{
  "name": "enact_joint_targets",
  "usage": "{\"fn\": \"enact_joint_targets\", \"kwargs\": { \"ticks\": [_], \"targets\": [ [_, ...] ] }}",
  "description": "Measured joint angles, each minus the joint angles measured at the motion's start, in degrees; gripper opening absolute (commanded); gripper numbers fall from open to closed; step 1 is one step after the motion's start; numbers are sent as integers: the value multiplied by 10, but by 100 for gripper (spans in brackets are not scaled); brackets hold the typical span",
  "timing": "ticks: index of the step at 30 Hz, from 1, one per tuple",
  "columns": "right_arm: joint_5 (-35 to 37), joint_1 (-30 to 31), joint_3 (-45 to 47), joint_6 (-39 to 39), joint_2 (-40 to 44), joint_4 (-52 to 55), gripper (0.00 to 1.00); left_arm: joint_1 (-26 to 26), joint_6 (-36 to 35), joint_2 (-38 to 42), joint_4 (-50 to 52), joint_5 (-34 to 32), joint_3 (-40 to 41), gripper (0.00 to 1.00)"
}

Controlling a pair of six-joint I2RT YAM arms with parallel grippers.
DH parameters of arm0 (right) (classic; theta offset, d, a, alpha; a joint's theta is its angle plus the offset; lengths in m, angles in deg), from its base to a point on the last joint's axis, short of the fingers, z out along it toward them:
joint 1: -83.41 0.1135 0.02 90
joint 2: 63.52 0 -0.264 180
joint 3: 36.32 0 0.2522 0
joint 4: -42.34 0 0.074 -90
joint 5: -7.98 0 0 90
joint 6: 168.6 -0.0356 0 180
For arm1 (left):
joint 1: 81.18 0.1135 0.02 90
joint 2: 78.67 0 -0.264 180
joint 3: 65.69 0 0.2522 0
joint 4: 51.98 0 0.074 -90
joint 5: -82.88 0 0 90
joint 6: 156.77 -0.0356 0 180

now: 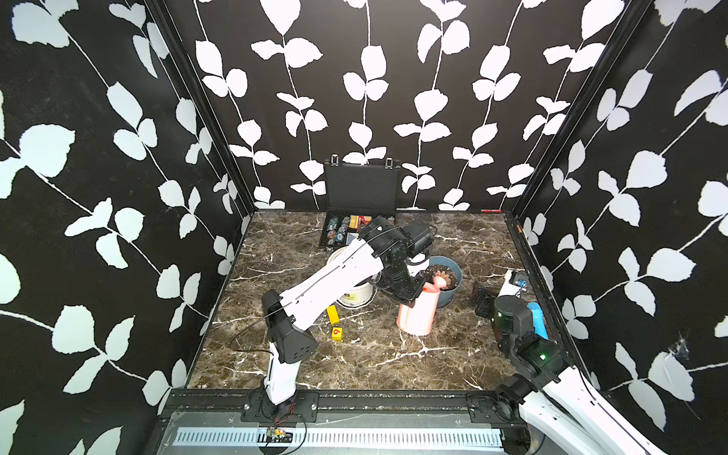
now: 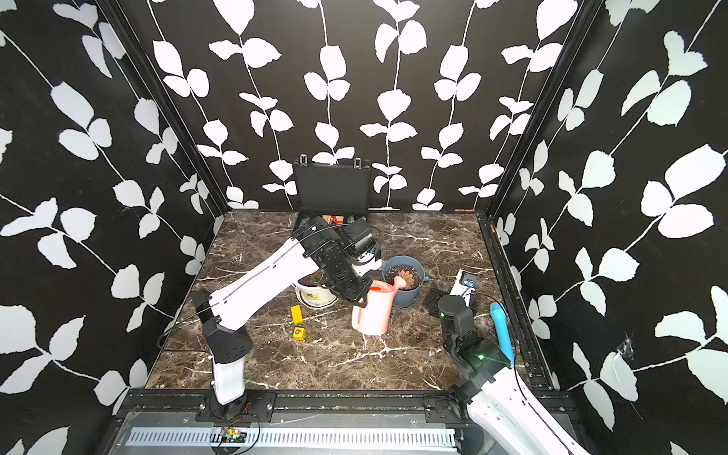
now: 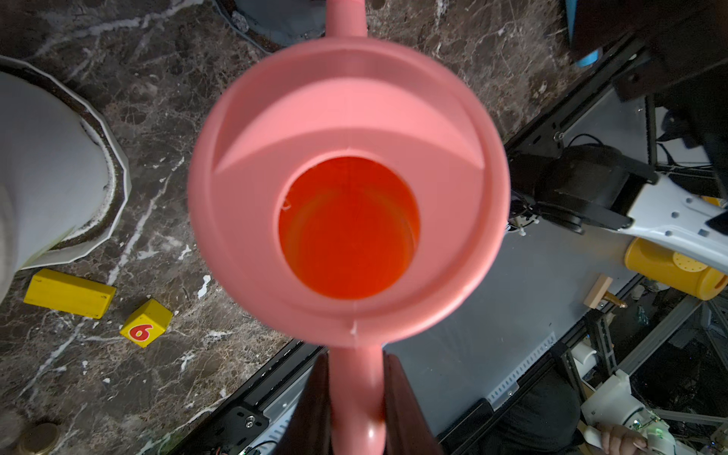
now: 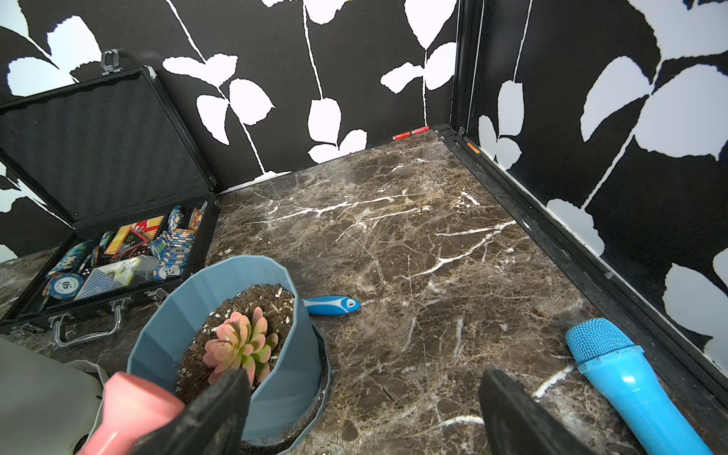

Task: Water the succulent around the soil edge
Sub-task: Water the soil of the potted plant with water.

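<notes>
The left gripper [image 3: 356, 394] is clamped on the handle of the pink watering can [image 1: 417, 315], just right of centre in both top views, and the succulent's blue pot stands just behind and right of it, with the plant itself in plain view.

Both top views look steeply down from above the desk's [image 1: 354, 362] front edge toward its back edge, taking in the whole top. The left wrist camera looks straight down into the can [image 3: 348, 228] from close above. The right wrist camera sits low, facing the back right corner, and shares the blue pot [image 4: 303, 362] with both top views.
</notes>
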Motion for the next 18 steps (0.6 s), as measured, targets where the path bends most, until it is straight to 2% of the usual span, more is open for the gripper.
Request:
{"fn": "enact_joint_targets", "kwargs": {
  "ticks": [18],
  "targets": [
    [0, 0, 0, 0, -5, 0, 93, 34, -14, 36, -8, -27, 44, 0]
  ]
}}
